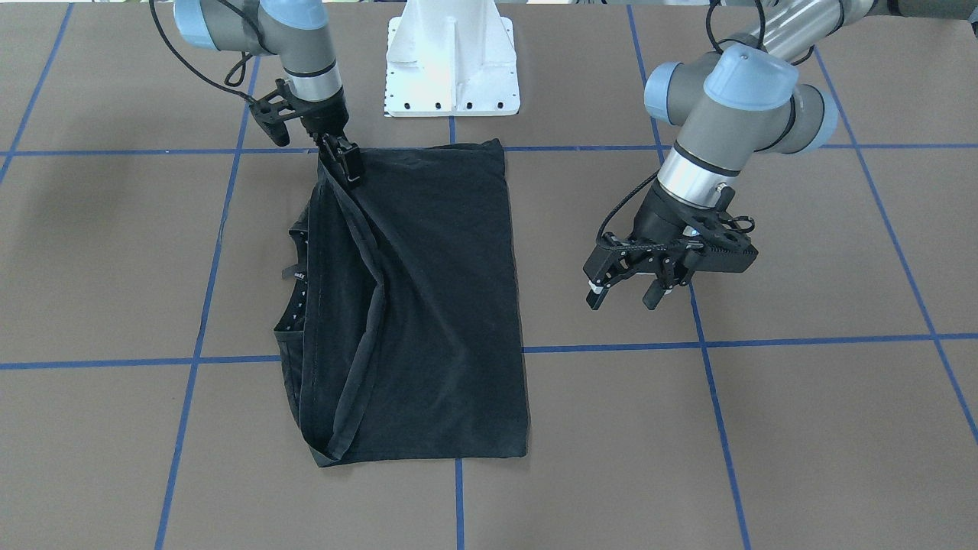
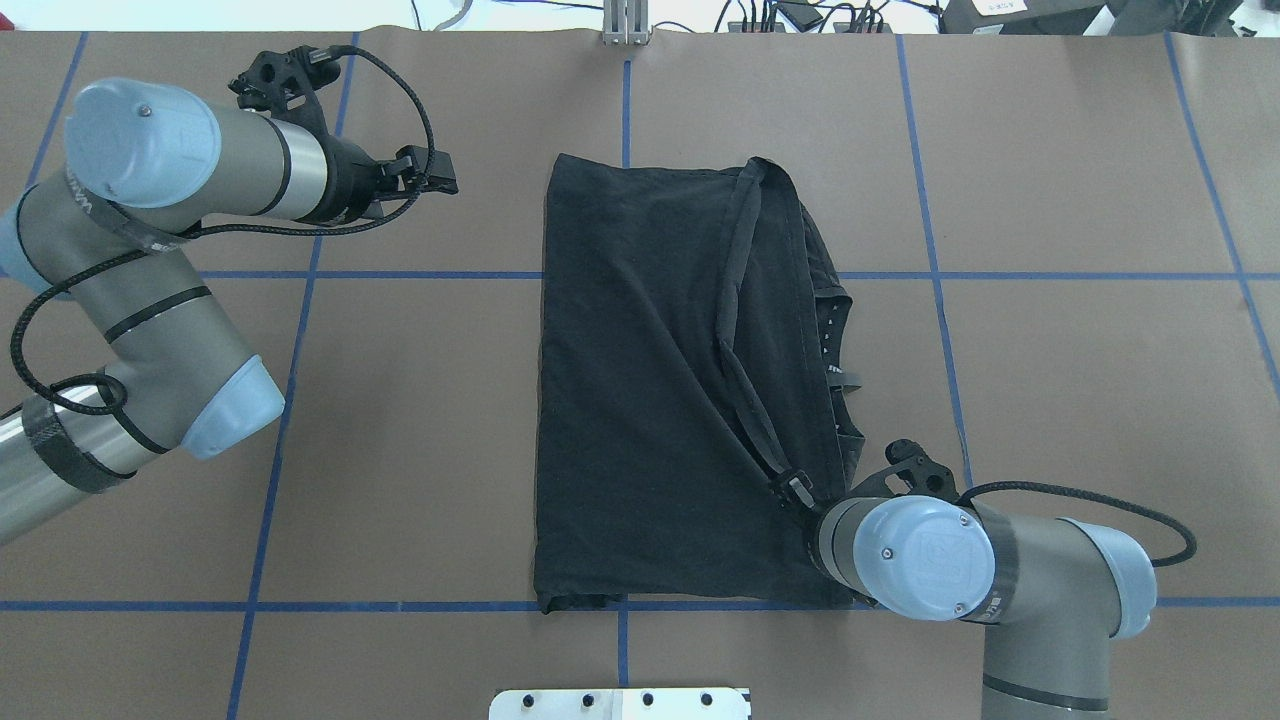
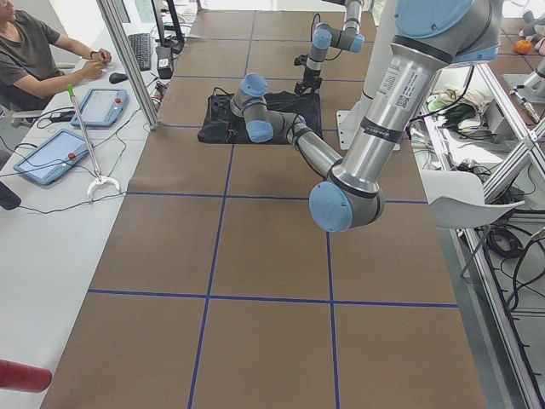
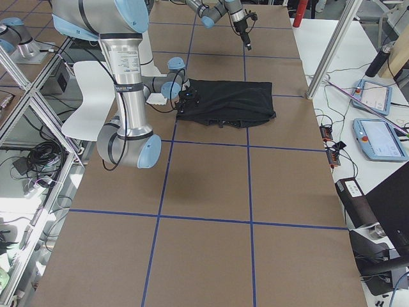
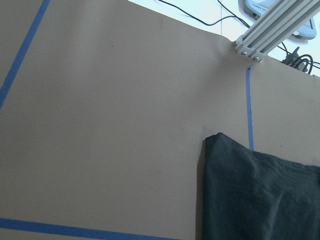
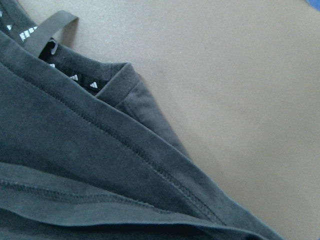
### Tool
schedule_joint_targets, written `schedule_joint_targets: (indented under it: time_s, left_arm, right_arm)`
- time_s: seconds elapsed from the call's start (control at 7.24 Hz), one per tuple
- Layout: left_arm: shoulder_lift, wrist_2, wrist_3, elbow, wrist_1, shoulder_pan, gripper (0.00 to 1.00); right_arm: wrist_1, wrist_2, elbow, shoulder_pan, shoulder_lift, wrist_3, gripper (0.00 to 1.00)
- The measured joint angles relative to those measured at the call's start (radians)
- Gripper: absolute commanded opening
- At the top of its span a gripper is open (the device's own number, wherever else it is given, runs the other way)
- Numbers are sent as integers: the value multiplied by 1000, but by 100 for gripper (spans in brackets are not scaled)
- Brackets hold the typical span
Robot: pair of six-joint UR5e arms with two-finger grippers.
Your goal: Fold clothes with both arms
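The black T-shirt (image 1: pixel 443 305) lies folded lengthwise in the middle of the brown table (image 1: pixel 802 420), one short end near the robot's base and the other towards the far side. The half on the robot's left lies flat and smooth.

The right gripper (image 1: pixel 348 164) is down at the near corner of the T-shirt on the robot's right. Its fingers are still wide open, just starting to close on the hem (image 1: pixel 359 252). From there the hem runs as a raised band slantwise across the T-shirt to its far end. In the right wrist view the stitched hem fills the lower part of the picture, close to the camera. Beside the band, on the robot's right, the collar (image 1: pixel 298 275) with small white marks peeks out from under the folded layer.

The left gripper (image 1: pixel 623 296) hangs above bare table well apart from the T-shirt, on the robot's left. Its fingers are spread wide, with nothing between them and touching nothing.
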Motion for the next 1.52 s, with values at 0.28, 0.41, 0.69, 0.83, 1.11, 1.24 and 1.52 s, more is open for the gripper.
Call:
schedule_joint_targets:
  time_s: [0.28, 0.41, 0.69, 0.83, 1.11, 1.24, 1.52]
  left_arm:
    - [1, 0, -1, -5, 0, -1, 100]
    - [1, 0, 0, -6, 0, -1, 100]
    - [2, -1, -1, -10, 0, -1, 99]
    - [2, -1, -1, -12, 0, -2, 99]
    - [3, -2, -3, -13, 0, -2, 99]
    - [3, -3, -15, -14, -1, -1, 99]
    - [8, 4, -168, -41, -18, 32, 99]
  right_arm:
    - [0, 0, -3, -1, -1, 0, 36]
    - [0, 0, -3, 0, -1, 0, 14]
    - [0, 0, -4, 0, 0, 0, 0]
    - [1, 0, -3, -1, 1, -1, 0]
    - [1, 2, 3, 0, 4, -2, 0]
    - [0, 8, 16, 4, 4, -4, 0]
    - [-33, 56, 63, 30, 1, -13, 0]
